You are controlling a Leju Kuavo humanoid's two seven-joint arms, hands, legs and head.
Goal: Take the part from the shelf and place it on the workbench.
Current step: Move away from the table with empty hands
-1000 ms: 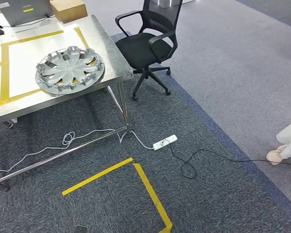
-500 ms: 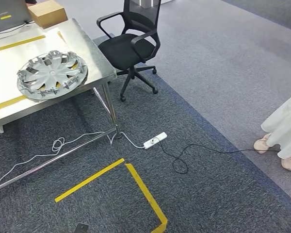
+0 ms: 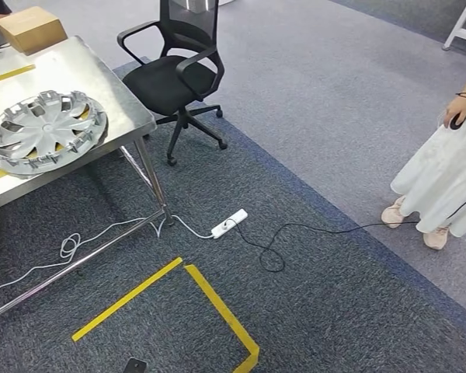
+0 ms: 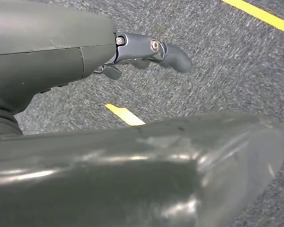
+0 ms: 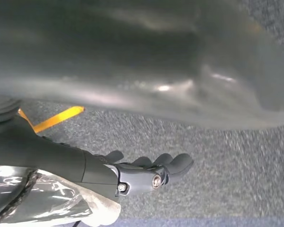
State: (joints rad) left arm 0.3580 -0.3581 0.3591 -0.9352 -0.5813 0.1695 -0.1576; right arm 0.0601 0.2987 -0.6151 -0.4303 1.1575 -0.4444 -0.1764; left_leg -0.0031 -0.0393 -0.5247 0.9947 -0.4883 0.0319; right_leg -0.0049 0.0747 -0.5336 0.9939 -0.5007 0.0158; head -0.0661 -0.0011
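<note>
An office-like robotics test space: grey carpet [image 3: 336, 93] marked with yellow floor tape [image 3: 219, 307], a steel workbench [image 3: 110, 97], a mesh office chair [image 3: 178, 66].

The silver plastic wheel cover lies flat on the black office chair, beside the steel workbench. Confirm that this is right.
Not right. In the head view the silver plastic wheel cover lies flat on the steel workbench itself; the black office chair stands beside the bench with nothing on its seat.

A silver spoked wheel cover [image 3: 46, 132] is lying on the steel surface [image 3: 110, 93] at left; a black mesh office chair [image 3: 175, 74] is standing right of it, a white power strip [image 3: 229, 224] lying on the floor before both.
</note>
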